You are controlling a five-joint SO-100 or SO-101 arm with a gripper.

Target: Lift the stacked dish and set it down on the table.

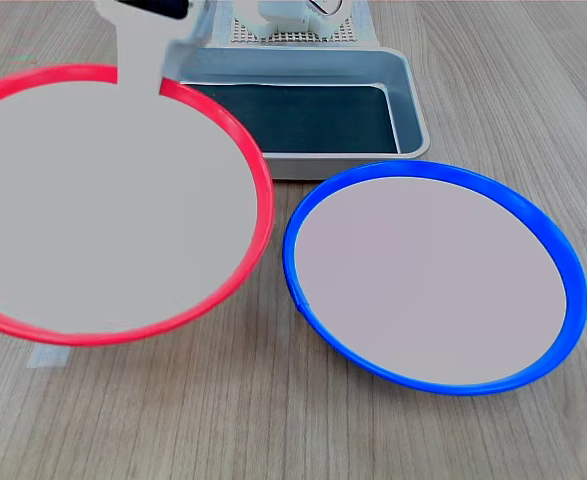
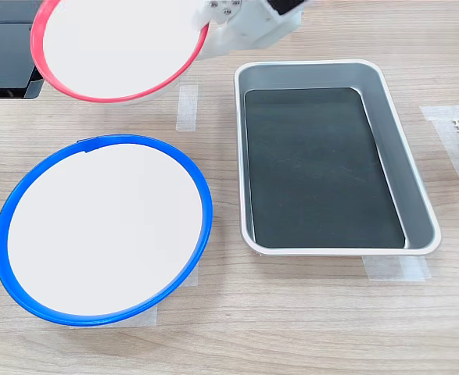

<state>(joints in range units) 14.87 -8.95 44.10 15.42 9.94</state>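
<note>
1. in the first exterior view your red-rimmed dish point(image 1: 103, 200) sits furthest left. in the second exterior view it point(image 2: 116, 47) is tilted and casts a shadow on the counter point(image 2: 292, 328) beneath it, so it looks lifted clear of the surface, apart from the blue-rimmed plate.
2. your end effector point(image 1: 145, 62) is clamped on the dish's far rim in the first exterior view, one white finger lying flat over the pale centre. in the second exterior view the end effector point(image 2: 213, 35) meets the rim on the dish's right side, with the arm's white body just beyond it.
3. next comes the blue-rimmed plate point(image 1: 433, 275), resting on the counter point(image 1: 273, 430) near the red dish but not touching it. in the second exterior view it point(image 2: 104, 226) lies below the red dish, partly over a pale tape strip point(image 2: 187, 105).
4. the grey tray point(image 2: 335, 156) stands right of the plates in the second exterior view, dark-floored. in the first exterior view it point(image 1: 303, 115) lies behind both.
</note>
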